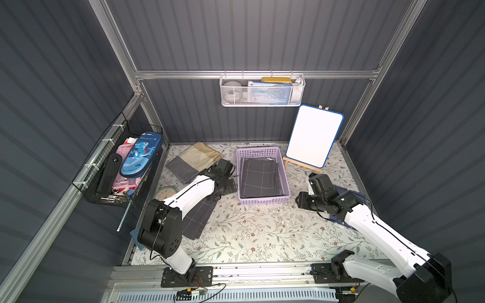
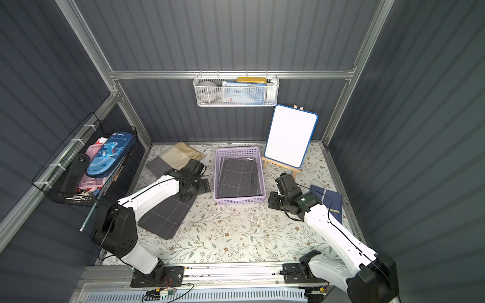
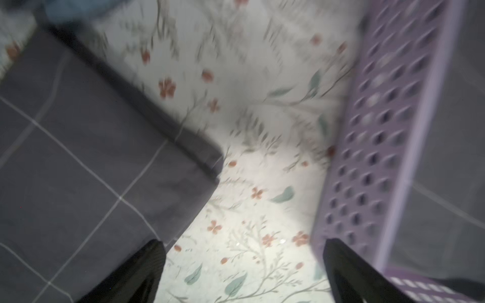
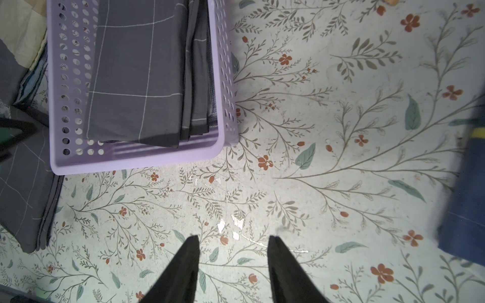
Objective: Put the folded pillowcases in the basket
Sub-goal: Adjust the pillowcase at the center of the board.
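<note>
At the centre of both top views, the basket (image 1: 263, 200) sits on the floral counter (image 1: 262, 230). A folded dark grey checked pillowcase (image 1: 258, 178) lies flat inside its walls. Just picture-left of the basket, the left claw (image 3: 242, 244) is spread wide and holds nothing. Its blurred wrist view shows bare counter between the fingers, the lavender wall close by one finger and a second folded checked cloth (image 2: 168, 212) by the other. That cloth lies on the counter under the left arm, apart from the basket. At centre right of the top views the right claw (image 4: 233, 237) hovers over bare counter, partly spread and empty. A navy cloth (image 2: 328, 196) lies beyond it toward the right edge.

The placing step looks done for the piece in the basket. The next move seems to call for lifting the left claw up and away without catching the perforated wall. If the second cloth is also meant, it would need a pinch at its folded edge.
</note>
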